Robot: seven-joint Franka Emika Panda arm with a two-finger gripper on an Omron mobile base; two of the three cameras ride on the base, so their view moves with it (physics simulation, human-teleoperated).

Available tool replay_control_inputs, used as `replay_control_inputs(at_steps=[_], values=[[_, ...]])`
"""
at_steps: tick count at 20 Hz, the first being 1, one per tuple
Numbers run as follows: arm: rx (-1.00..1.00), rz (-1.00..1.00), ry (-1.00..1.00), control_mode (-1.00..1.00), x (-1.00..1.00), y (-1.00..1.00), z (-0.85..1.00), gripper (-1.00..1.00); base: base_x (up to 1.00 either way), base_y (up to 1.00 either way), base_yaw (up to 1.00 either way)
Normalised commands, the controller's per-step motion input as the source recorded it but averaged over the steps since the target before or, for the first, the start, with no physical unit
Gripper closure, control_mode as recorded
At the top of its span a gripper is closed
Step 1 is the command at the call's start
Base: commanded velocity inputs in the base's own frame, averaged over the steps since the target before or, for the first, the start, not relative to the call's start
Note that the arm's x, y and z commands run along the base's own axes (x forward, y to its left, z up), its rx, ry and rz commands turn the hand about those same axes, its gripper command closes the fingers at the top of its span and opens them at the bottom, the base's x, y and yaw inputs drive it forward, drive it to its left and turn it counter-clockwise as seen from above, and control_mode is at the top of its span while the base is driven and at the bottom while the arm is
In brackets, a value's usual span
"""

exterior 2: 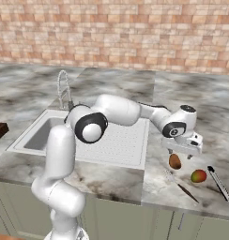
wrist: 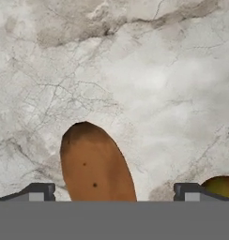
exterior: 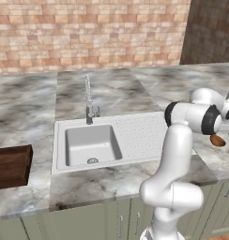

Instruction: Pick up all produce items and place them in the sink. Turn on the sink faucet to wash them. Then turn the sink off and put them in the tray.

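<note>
A marble counter (exterior 2: pixel 111 178) is seen below a brick wall. In the right base view, the white sink (exterior 2: pixel 114 152) sits at centre left, its basin partly hidden behind the arm, with the chrome faucet (exterior 2: pixel 64 89) at its upper left. The gripper (exterior 2: pixel 174 153) is held at right of centre, just past the sink's right edge, directly above the brown oval (exterior 2: pixel 174 161), which lies on the counter. The red-and-yellow-green fruit (exterior 2: pixel 198 176) lies just to the lower right of it, apart from it. A thin dark utensil (exterior 2: pixel 184 190) and a black pen-like tool (exterior 2: pixel 220 185) lie nearby, close to the counter's front edge.

In the hand view, the brown oval (wrist: pixel 95 164) is framed between the two fingertips (wrist: pixel 41 191), which are spread wide with open gaps on both sides of it. The fruit is glimpsed at the lower right edge.

In the left base view, the dark wooden tray (exterior: pixel 12 165) sits at the far left edge, well apart from the produce, with bare marble between tray and sink.
</note>
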Motion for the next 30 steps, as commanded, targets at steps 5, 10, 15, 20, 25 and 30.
replay_control_inputs(at_steps=[5, 10, 15, 20, 25, 30], values=[[0.00, 0.09, 0.00, -1.00, -0.32, 0.23, -0.24, -1.00, 0.00, 0.00, 0.00], [0.01, 0.11, 0.00, -1.00, -0.06, 0.25, -0.22, -1.00, 0.00, 0.00, 0.00], [0.02, 0.08, -0.01, -1.00, 0.18, 0.03, -0.12, -1.00, 0.00, 0.00, 0.00], [0.01, 0.07, -0.07, -1.00, 0.22, 0.00, -0.19, -1.00, 0.00, 0.00, 0.00], [0.00, 0.09, -0.10, -1.00, 0.06, 0.00, -0.26, -1.00, 0.00, 0.00, 0.00], [-0.11, 0.02, 0.01, -1.00, 0.00, 0.08, -0.39, 1.00, 0.00, 0.00, 0.00]])
